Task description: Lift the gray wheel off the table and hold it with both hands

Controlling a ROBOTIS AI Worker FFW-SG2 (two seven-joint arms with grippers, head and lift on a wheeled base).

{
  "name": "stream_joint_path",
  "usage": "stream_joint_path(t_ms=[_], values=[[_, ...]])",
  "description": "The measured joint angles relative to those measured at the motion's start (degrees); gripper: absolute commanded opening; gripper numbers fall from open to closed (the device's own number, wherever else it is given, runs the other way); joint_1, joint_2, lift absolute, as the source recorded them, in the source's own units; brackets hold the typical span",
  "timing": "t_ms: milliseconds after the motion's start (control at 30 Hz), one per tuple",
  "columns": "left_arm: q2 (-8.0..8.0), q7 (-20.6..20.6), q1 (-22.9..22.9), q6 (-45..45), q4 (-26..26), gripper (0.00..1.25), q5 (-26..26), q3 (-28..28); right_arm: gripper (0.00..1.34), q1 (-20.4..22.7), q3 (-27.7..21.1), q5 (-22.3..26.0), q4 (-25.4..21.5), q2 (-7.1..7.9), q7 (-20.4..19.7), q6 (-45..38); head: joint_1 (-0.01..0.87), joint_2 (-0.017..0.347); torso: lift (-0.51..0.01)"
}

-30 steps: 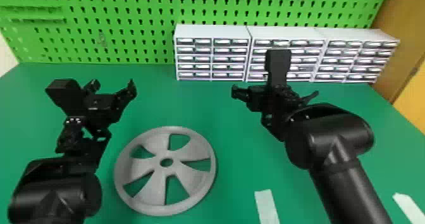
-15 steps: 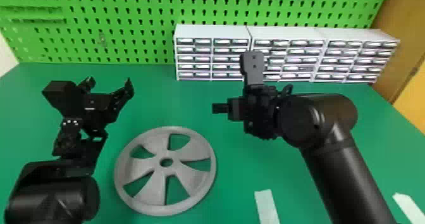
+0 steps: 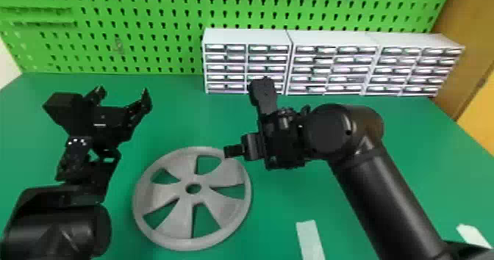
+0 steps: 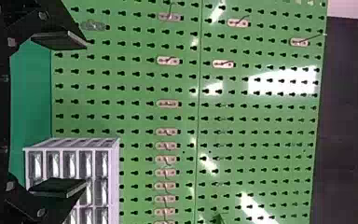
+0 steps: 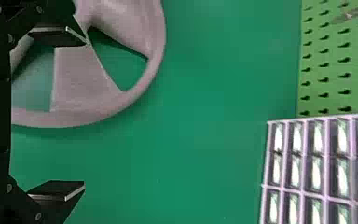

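The gray wheel (image 3: 176,171) lies flat on the green table, toward the front and left of centre. Behind and left of it, my left gripper (image 3: 123,94) stands open with nothing between its fingers; in the left wrist view the left gripper (image 4: 70,114) faces the pegboard. At the wheel's back right edge in the head view is my right gripper (image 3: 233,152), its tip overlapping the rim. In the right wrist view the right gripper (image 5: 70,116) is open, its fingers wide apart, and the wheel (image 5: 70,84) shows beyond one finger. Contact with the rim cannot be told.
White drawer cabinets (image 3: 246,37) stand along the table's back edge, before a green pegboard (image 3: 165,35). White tape strips (image 3: 310,239) are stuck to the green table (image 3: 367,222) at the front and right.
The right gripper has swung left and come nearer, from behind and right of the wheel to its rim. The left arm has shifted only slightly; the wheel has not moved.
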State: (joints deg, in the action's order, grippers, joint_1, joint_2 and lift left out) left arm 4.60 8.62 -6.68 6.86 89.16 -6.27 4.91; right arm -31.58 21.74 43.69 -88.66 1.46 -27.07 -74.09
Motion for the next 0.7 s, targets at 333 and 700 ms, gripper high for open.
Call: stream_joint_path(t_ms=[333, 700], values=[[0.58, -0.6, 0.0, 0.6, 0.2, 1.02, -0.1, -0.5, 1.12, -2.0, 2.1, 3.3, 5.4, 0.15, 0.0, -2.4, 0.711, 0.015, -0.098], [1.02, -0.8, -0.3, 0.9, 0.2, 1.02, -0.1, -1.0, 1.12, -2.3, 3.8, 4.4, 10.7, -0.25, 0.0, -1.8, 0.711, 0.015, -0.098]])
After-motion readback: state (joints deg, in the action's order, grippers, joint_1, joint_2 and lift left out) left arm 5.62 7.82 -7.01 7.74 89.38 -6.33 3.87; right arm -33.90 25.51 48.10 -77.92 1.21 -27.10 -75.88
